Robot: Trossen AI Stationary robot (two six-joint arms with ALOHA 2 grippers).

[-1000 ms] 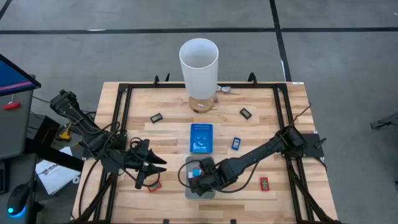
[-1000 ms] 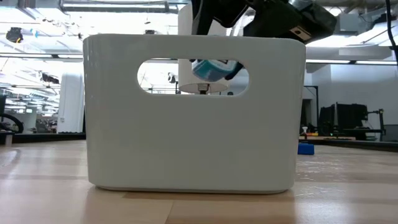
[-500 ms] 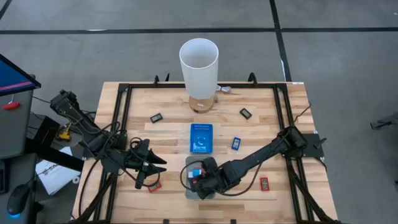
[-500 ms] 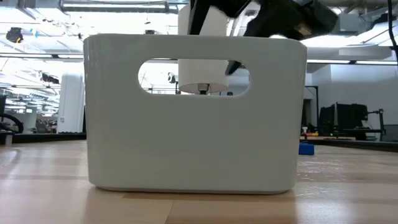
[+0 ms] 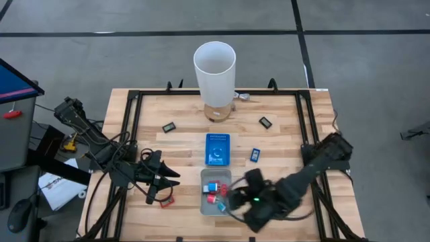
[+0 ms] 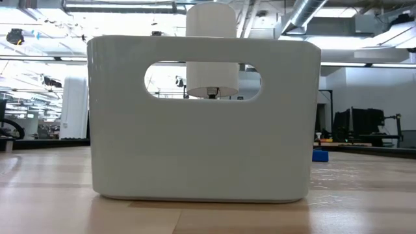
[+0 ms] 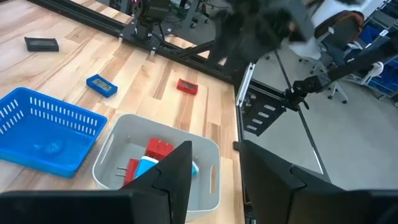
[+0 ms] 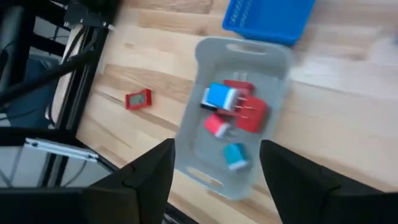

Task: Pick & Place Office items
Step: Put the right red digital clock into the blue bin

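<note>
- Fingers of the right gripper (image 5: 236, 199) are standing apart with nothing between them, hovering just beside the pale grey tray (image 5: 203, 208) on its side toward the right arm's base; judging from that, a drop is done and the step in hand is pulling clear and picking the next piece.
- Lying right below and ahead of that gripper, several office items are piled in the tray: a blue-and-white piece (image 8: 219, 97), red pieces (image 8: 250, 112) touching it, and a teal one (image 8: 234, 153) a little apart. Lifting straight off before swinging sideways seems wise, so the fingers are not catching the tray's wall.
- Sitting near the gripper, out toward the right arm's side, a small blue piece (image 5: 254, 155) looks like the easiest next pick; approaching from above with the fingers across its short side should be helping.
- Resting well apart from it, past the tray on the far side, a red piece (image 8: 138, 98) is lying close to the left gripper (image 5: 161, 179), whose fingers are parted only a little with nothing visibly held; that one seems better left to the left arm.
- Waiting farther off, beyond the blue tray (image 5: 217, 149), two black pieces (image 5: 266, 122) and (image 5: 168, 126) are flanking the tall white cylinder (image 5: 215, 81); reaching there is calling for care not to knock it.
</note>
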